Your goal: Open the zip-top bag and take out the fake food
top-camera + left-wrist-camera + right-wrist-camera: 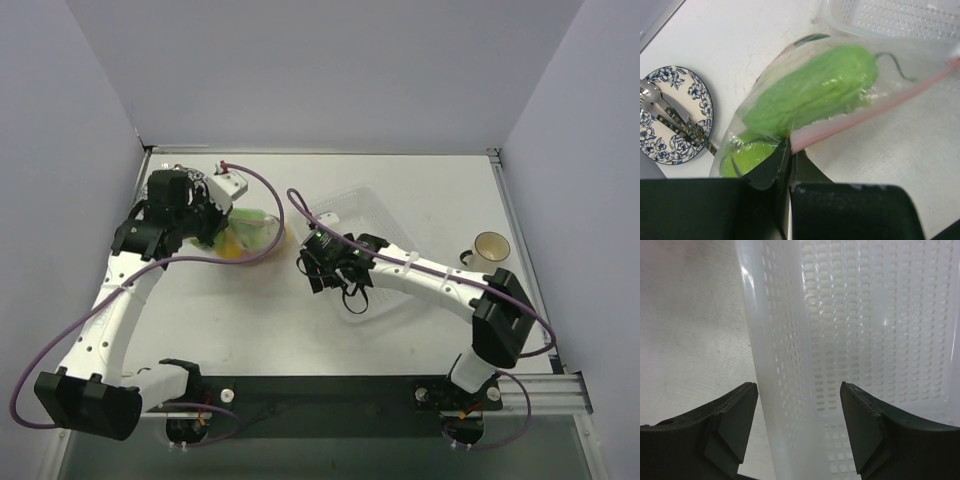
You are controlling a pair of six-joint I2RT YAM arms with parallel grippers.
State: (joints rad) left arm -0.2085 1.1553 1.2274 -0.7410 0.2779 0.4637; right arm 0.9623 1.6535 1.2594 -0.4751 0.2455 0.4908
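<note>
Plastic zip-top bag (875, 107) pinched by left gripper (790, 152).
Opening step: right gripper (799, 407), wide over perforated tray (865, 340), must grasp opposite lip.

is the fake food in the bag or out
In. The green fake food lies behind the clear plastic of the zip-top bag, which the left gripper pinches.

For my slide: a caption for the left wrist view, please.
Left gripper pinches zip-top bag by its pink strip; green fake food inside.
</note>
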